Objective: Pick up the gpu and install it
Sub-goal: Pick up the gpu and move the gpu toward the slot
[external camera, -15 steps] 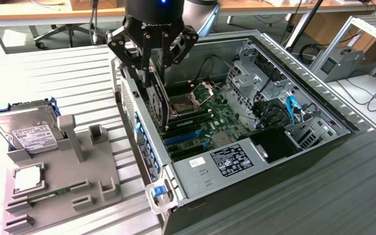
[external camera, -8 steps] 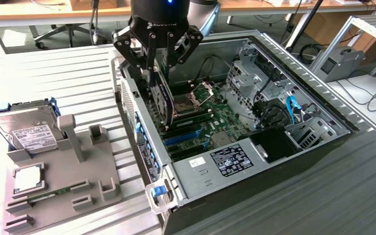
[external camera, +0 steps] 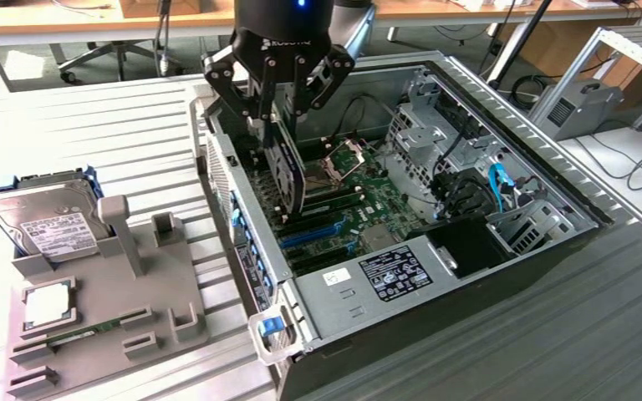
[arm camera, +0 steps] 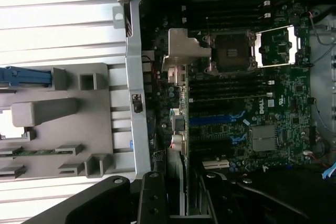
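The gpu point(external camera: 288, 171) is a thin dark card that hangs on edge inside the open computer case point(external camera: 544, 180), its lower end just above the blue slots point(external camera: 317, 233) of the motherboard point(external camera: 379, 203). My gripper point(external camera: 282, 107) is shut on its upper edge from above. In the wrist view the gpu point(arm camera: 181, 109) shows edge-on, running away from my gripper point(arm camera: 178, 184). Its silver end bracket point(arm camera: 181, 50) sits close to the case's rear wall point(arm camera: 135, 77). The blue slots point(arm camera: 218, 120) lie beside the card.
A grey fixture tray point(external camera: 131, 292) lies at the exterior view's left of the case. It carries a silver hard drive in a blue frame point(external camera: 43, 221), a processor chip point(external camera: 48, 305) and a green memory strip point(external camera: 87, 331). Inside the case are the processor socket point(external camera: 349, 159), the power supply point(external camera: 394, 272) and the drive cages point(external camera: 433, 125).
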Motion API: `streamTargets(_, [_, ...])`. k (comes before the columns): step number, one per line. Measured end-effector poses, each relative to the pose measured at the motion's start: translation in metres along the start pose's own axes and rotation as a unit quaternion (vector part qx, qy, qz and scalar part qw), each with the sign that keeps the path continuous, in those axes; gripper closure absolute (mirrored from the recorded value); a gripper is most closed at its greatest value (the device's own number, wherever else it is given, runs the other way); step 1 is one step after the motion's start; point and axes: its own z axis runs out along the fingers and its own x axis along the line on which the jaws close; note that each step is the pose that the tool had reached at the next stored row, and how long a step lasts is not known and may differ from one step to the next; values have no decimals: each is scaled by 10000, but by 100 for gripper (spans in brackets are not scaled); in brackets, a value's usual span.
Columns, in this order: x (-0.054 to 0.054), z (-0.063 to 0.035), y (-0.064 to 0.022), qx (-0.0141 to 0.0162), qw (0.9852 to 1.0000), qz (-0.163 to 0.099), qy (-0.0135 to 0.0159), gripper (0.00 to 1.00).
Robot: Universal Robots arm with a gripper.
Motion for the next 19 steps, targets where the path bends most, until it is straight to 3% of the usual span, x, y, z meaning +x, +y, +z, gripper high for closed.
streamTargets(19, [-273,56,21,41,10000,-2,-3,71])
